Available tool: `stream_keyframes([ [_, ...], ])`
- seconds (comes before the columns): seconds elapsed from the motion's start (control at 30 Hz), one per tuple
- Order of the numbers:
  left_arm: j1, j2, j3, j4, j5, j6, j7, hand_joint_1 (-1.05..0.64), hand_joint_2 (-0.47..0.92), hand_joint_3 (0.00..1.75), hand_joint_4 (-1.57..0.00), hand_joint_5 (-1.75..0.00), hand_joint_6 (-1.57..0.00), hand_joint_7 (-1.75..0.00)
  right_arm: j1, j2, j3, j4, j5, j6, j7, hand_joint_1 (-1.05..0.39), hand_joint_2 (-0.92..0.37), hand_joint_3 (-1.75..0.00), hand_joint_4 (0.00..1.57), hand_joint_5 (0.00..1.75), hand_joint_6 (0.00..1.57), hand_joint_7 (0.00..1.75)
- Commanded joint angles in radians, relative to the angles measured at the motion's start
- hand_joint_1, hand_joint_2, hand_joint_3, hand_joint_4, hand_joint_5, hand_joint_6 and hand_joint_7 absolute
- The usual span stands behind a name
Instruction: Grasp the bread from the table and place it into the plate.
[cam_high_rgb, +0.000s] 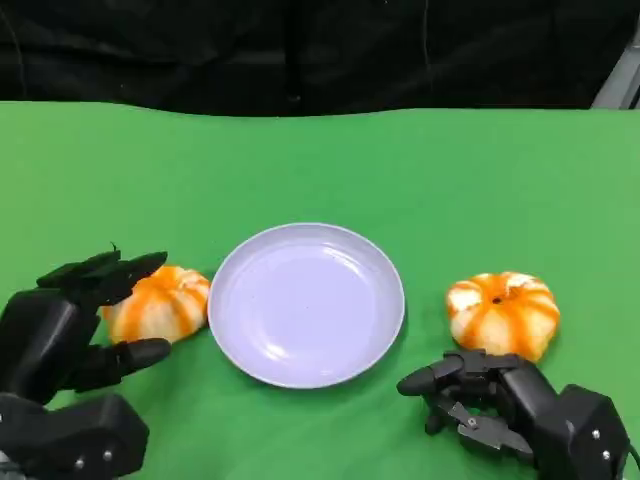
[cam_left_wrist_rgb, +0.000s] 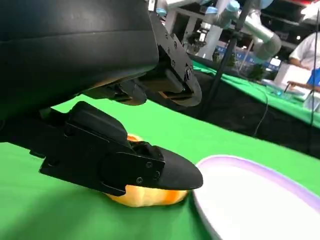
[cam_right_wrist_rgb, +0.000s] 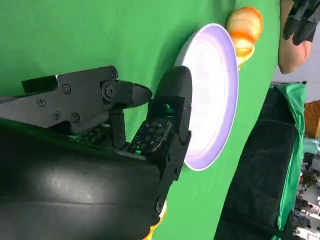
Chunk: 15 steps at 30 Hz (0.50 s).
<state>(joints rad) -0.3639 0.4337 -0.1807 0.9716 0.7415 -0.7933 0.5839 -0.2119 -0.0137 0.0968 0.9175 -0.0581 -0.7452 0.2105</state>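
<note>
We see a big flat green table that looks soft like cloth. Between our two hands sits a round, smooth, pale purple plate. Our left hand has its fingers apart near a bumpy orange and white bread, not squeezing it. Just in front of our right hand sits another bread; that hand holds nothing, fingers loosely apart.
</note>
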Motion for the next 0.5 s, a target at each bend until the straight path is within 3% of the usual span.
stream_keyframes([
  [0.03,-0.024,0.033,-0.039,0.022,0.001,0.029,0.029,-0.82,0.92,0.28,-0.41,0.00,-0.60,-0.02,0.018,-0.017,0.001,0.021,-0.014,0.028,0.001,-0.05,-0.92,-0.34,0.77,1.28,1.06,0.42],
  [0.5,-0.078,0.022,-0.123,0.087,-0.041,0.047,-0.032,-0.86,0.92,0.26,-0.41,0.00,-0.61,-0.01,0.030,-0.018,0.004,-0.001,-0.025,0.030,-0.008,-0.06,-0.92,-0.34,0.77,1.28,1.06,0.41],
])
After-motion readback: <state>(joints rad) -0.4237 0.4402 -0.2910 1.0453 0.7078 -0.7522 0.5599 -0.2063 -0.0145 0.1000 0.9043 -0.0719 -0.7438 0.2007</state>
